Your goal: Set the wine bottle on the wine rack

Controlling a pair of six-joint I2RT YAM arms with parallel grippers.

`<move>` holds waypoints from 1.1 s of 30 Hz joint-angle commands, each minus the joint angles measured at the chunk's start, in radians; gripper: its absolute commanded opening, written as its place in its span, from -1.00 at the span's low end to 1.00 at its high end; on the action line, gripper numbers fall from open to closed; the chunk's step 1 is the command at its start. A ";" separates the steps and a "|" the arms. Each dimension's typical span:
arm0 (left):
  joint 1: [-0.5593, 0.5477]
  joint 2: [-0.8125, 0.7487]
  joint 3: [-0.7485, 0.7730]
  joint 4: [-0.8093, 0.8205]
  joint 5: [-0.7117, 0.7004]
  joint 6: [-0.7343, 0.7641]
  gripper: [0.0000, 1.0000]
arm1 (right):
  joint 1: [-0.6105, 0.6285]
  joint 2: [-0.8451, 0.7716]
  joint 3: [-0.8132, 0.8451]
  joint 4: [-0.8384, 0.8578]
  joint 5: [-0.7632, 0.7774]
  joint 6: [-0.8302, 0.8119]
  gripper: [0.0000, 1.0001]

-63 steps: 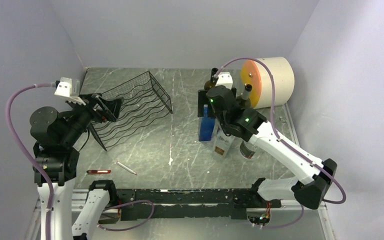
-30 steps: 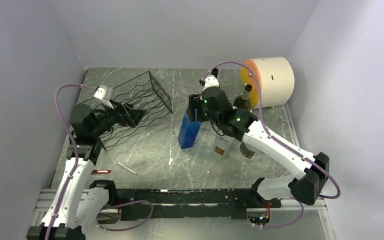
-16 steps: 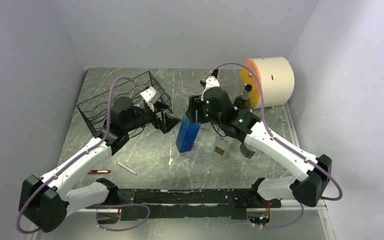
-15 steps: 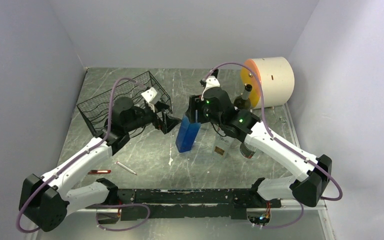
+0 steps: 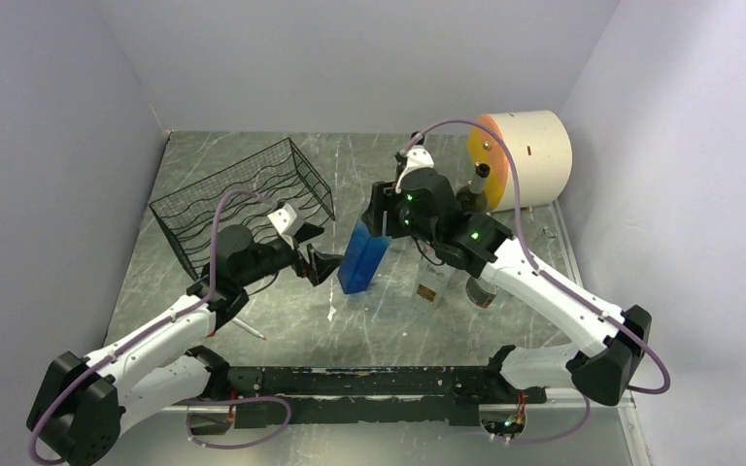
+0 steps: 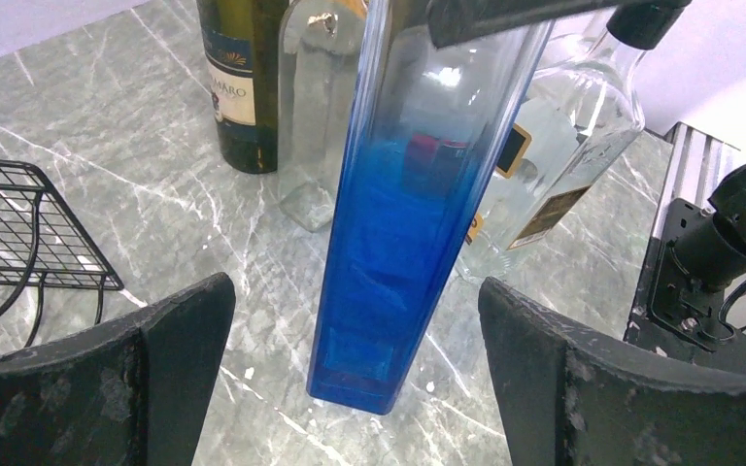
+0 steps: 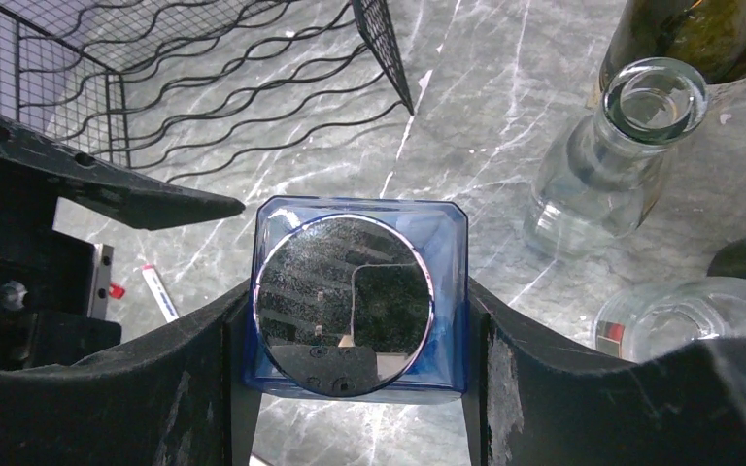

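The wine bottle [image 5: 362,257] is a tall, square, blue glass bottle, tilted with its base toward the left. My right gripper [image 5: 385,212] is shut on its top end, the pads pressing both sides of the bottle [image 7: 350,291] around the round mirrored cap. My left gripper [image 5: 328,264] stands open, low and close to the bottle's lower part. In the left wrist view the blue bottle [image 6: 398,243] rises between the two wide-apart fingers [image 6: 185,330], touching neither. The black wire wine rack [image 5: 243,199] sits at the back left, holding no bottle.
A dark green bottle [image 5: 479,189] and clear glass bottles [image 5: 434,277] stand just right of the blue one. A cream cylinder with an orange face [image 5: 529,155] lies at the back right. A pen [image 5: 250,328] lies near the left arm.
My left arm has swung from the rack over to the blue bottle, dropped lower and stayed wide open. My right gripper has carried the bottle left and tilted it.
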 commanded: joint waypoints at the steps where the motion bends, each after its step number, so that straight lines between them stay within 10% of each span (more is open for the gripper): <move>1: -0.012 -0.010 -0.034 0.142 0.011 -0.025 0.99 | 0.002 -0.091 0.033 0.165 -0.029 0.041 -0.50; 13: -0.013 0.126 -0.098 0.398 0.101 -0.020 0.99 | 0.001 -0.105 0.007 0.287 -0.144 0.068 -0.52; 33: -0.097 0.216 -0.020 0.314 0.020 0.338 0.84 | -0.002 -0.052 0.148 0.163 -0.129 0.084 -0.51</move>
